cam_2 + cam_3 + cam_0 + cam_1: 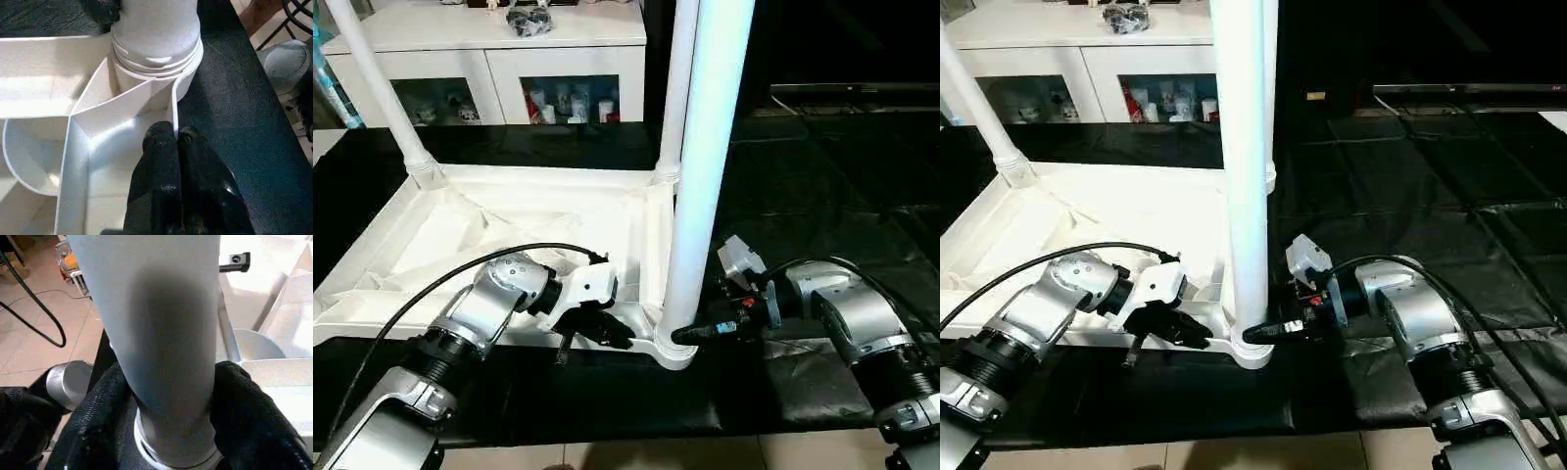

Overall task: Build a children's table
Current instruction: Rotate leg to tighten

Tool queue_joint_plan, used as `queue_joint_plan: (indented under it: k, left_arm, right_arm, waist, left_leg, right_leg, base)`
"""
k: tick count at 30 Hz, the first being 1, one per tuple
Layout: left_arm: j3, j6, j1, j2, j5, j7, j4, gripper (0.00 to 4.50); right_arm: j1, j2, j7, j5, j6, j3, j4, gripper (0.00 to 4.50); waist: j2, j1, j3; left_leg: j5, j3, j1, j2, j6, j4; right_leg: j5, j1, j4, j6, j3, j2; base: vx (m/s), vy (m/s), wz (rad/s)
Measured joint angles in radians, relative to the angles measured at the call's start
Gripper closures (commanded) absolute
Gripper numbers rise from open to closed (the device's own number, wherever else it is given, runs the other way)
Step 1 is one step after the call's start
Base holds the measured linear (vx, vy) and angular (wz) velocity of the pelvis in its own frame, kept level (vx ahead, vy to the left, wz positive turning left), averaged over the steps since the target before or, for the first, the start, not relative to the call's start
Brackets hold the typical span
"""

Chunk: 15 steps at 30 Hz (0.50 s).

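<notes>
The white table top (460, 235) lies upside down on a black mat, ribbed underside up. Three white legs stand in its corner sockets: far left (377, 88), far right (678, 88) and near right (705, 176). My left gripper (612, 336) is shut on the thin rim wall (172, 105) of the top, just beside the near right socket. My right gripper (690, 335) is shut around the base of the near right leg (166, 333), with one black finger (249, 421) on each side of the tube.
A white cabinet (489, 59) with glass doors stands behind the table top. The black mat (822, 196) stretches off to the right. Tiled floor (636, 455) lies along the mat's near edge, with a black cable (39, 318) on it.
</notes>
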Motion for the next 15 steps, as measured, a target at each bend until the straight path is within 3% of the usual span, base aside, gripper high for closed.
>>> queue_joint_plan:
  k: [9, 12, 15]
  left_arm:
    - [0.006, 0.036, 0.002, -0.028, -0.001, 0.035, 0.002, 4.5]
    - [0.03, 0.09, -0.007, -0.064, 0.01, 0.107, 0.032, 4.5]
    - [0.078, 0.158, -0.035, -0.119, 0.037, 0.243, 0.09, 4.5]
  right_arm:
    - [0.04, 0.004, -0.042, 0.009, 0.031, -0.031, -0.04, 2.47]
    - [0.066, 0.026, -0.144, -0.007, 0.064, -0.063, -0.066, 2.48]
    - [0.076, 0.103, -0.363, -0.047, 0.079, -0.121, -0.068, 2.49]
  waist:
    - [0.0, 0.009, 0.0]
    - [0.0, 0.009, 0.0]
    - [0.002, -0.011, -0.001]
  left_leg:
    - [0.0, 0.0, 0.002, 0.0, 0.0, 0.001]
    - [-0.002, 0.001, 0.004, 0.0, -0.004, 0.001]
    - [0.0, 0.003, 0.006, -0.001, -0.006, 0.003]
  right_leg:
    - [0.0, 0.002, 0.001, 0.0, 0.001, 0.0]
    - [-0.002, 0.005, 0.001, 0.005, 0.002, 0.0]
    - [-0.002, 0.005, 0.005, 0.005, 0.005, 0.0]
  base:
    - [0.0, 0.0, 0.0]
    - [0.0, 0.0, 0.0]
    - [0.0, 0.0, 0.0]
